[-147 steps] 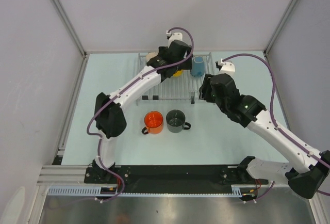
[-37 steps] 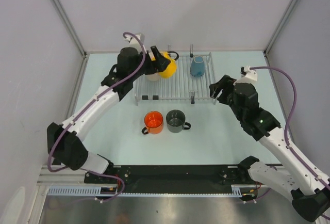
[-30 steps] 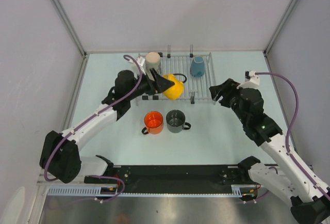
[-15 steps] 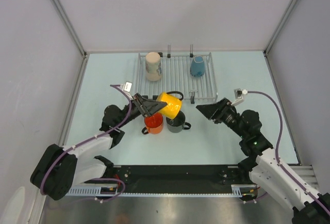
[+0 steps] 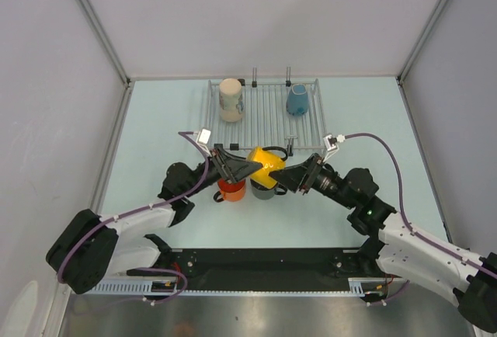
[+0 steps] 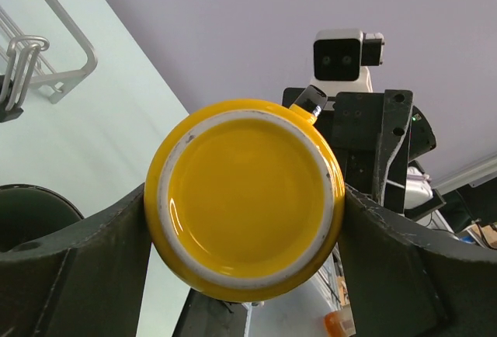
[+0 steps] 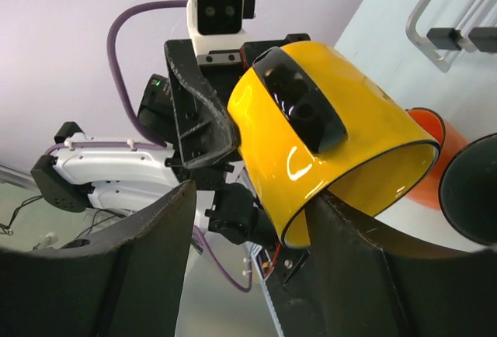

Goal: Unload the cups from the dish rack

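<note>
Above the orange cup (image 5: pixel 231 188) and dark grey cup (image 5: pixel 262 191) on the desk (image 5: pixel 155 119), the left end effector (image 5: pixel 242 168) pinches the yellow cup (image 5: pixel 266 163) in the air. The right end effector (image 5: pixel 289 175) is partly open, with one finger inside its open end and one outside. It should close gently before the left lets go, so nothing drops.

White arm links (image 5: pixel 419 248), black joints (image 5: pixel 363 197), looping purple cables (image 5: pixel 373 137), white wrist cameras (image 6: pixel 339 55), dark wedge-shaped pincer fingers (image 6: pixel 70 275).
</note>
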`<action>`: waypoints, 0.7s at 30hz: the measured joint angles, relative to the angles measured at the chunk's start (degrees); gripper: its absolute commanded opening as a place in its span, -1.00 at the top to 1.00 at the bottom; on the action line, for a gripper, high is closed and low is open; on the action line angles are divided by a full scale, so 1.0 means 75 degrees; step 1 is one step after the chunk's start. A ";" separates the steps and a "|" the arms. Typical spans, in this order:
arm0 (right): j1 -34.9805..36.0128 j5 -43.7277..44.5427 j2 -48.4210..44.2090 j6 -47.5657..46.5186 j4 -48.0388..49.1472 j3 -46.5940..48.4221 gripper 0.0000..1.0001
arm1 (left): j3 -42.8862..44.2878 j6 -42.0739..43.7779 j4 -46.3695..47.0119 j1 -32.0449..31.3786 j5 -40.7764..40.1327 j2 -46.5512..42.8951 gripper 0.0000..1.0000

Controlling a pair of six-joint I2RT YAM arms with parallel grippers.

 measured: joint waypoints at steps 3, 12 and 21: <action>0.0032 0.0079 0.0329 -0.0073 0.0192 0.0090 -0.18 | 0.0000 0.0006 0.0058 -0.0105 -0.0140 0.0009 0.99; 0.0035 0.0152 0.0898 -0.0079 0.0659 0.0119 0.90 | -0.0003 0.0006 0.0096 -0.0300 -0.0323 0.0009 0.99; 0.0114 -0.0114 0.0775 0.0294 0.1393 0.0198 1.00 | -0.0006 -0.0589 0.0743 -0.0431 -0.0335 -0.0050 0.40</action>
